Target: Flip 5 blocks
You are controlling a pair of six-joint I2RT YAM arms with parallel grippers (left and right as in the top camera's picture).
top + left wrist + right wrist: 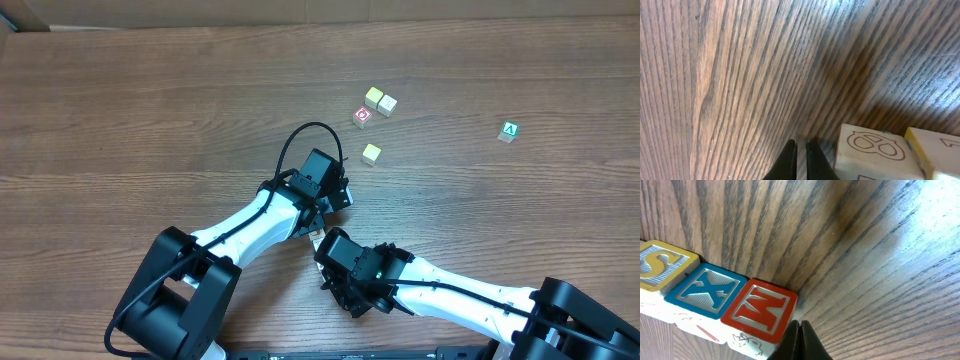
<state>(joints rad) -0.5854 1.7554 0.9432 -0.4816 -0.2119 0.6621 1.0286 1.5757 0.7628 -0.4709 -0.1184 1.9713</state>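
Both are clenched on nothing: my left gripper (800, 152) is just beside the brown-marked block (872, 150), and my right gripper (800, 332) is just beside the red M block (762, 310) ending the row, at the desk's (150, 100) near middle. I'd hook one top edge and roll slowly, sparing neighbours.

All I get from here is the worktop (150, 100), a brown wood-grain board that fills nearly the whole overhead view. Beyond its far edge I make out a paler tan strip (400, 8), and I cannot tell what it is. Close up, light leaves a whitish sheen (920, 225) across the grain.
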